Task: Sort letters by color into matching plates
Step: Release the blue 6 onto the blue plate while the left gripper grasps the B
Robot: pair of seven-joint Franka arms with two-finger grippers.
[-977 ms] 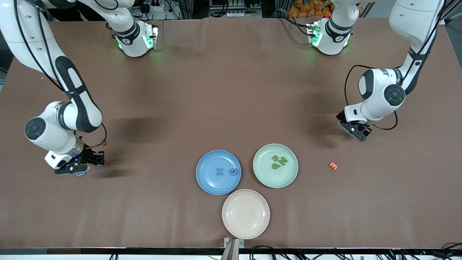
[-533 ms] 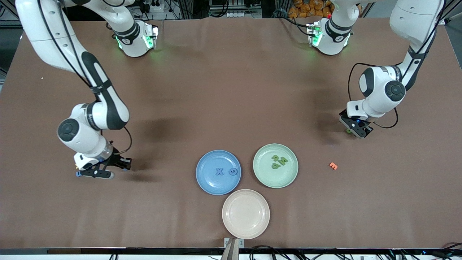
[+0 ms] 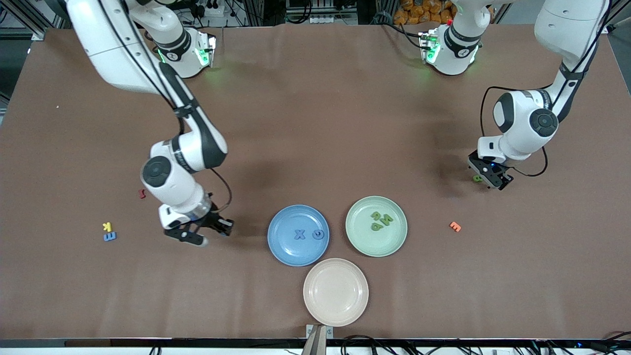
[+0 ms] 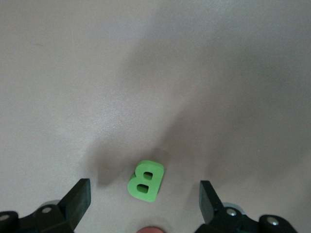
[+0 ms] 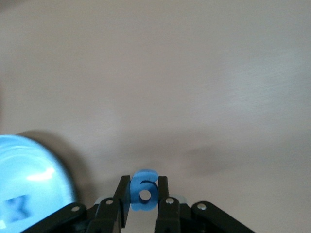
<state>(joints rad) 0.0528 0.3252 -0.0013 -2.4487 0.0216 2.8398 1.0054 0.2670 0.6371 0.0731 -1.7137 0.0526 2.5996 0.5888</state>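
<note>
My right gripper (image 3: 222,230) is shut on a blue 6 (image 5: 144,190) and hangs over the table just beside the blue plate (image 3: 286,249), toward the right arm's end. That plate holds a blue X (image 3: 299,234) and one more blue letter (image 3: 319,234). The mint green plate (image 3: 394,244) carries a few green letters (image 3: 382,221). My left gripper (image 4: 145,195) is open and low over a green B (image 4: 145,180), which lies flat on the table between its fingers without touching them. A blue E (image 3: 110,236) lies near the right arm's end.
A cream plate (image 3: 335,292) sits nearer the camera than the two coloured plates. An orange letter (image 3: 455,226) lies between the green plate and the left arm's end. A yellow K (image 3: 107,226) and a red piece (image 3: 142,193) lie near the blue E.
My right arm has carried the blue 6 from the right arm's end to beside the blue plate, uncovering the blue E and yellow K. My left gripper shifted slightly over the green B.
</note>
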